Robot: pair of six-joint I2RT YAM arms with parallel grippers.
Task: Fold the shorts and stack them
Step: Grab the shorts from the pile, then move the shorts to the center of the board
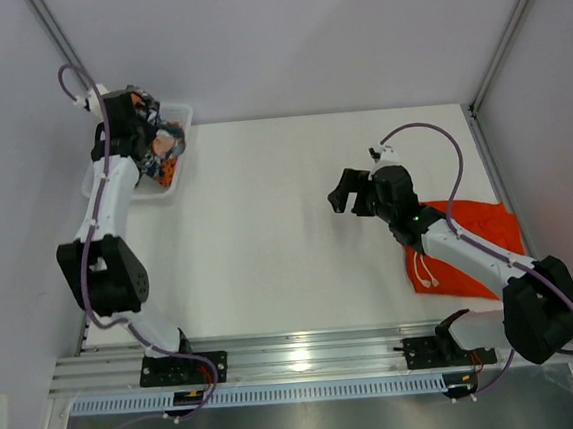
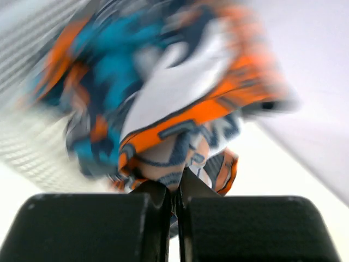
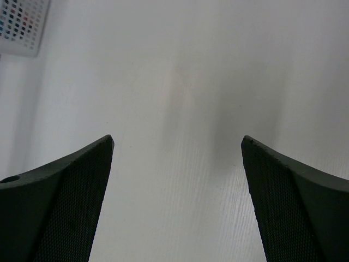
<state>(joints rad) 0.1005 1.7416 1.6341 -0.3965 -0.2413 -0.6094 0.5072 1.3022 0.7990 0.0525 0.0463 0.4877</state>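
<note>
The cartoon-print shorts (image 1: 165, 145) hang bunched from my left gripper (image 1: 141, 122) over the white mesh basket (image 1: 180, 118) at the far left. In the left wrist view the gripper (image 2: 175, 188) is shut on a fold of this navy, teal, orange and white fabric (image 2: 163, 93). The plain orange shorts (image 1: 475, 248) lie folded on the table at the right, white drawstring (image 1: 427, 274) showing, partly under my right arm. My right gripper (image 1: 350, 194) is open and empty, above bare table left of the orange shorts; its fingers (image 3: 65, 196) stand wide apart.
The basket's mesh wall (image 2: 27, 147) shows blurred in the left wrist view, and its corner (image 3: 19, 24) appears at the top left of the right wrist view. White walls and metal frame posts (image 1: 506, 30) enclose the white table (image 1: 289, 244). A metal rail (image 1: 299, 354) runs along the near edge.
</note>
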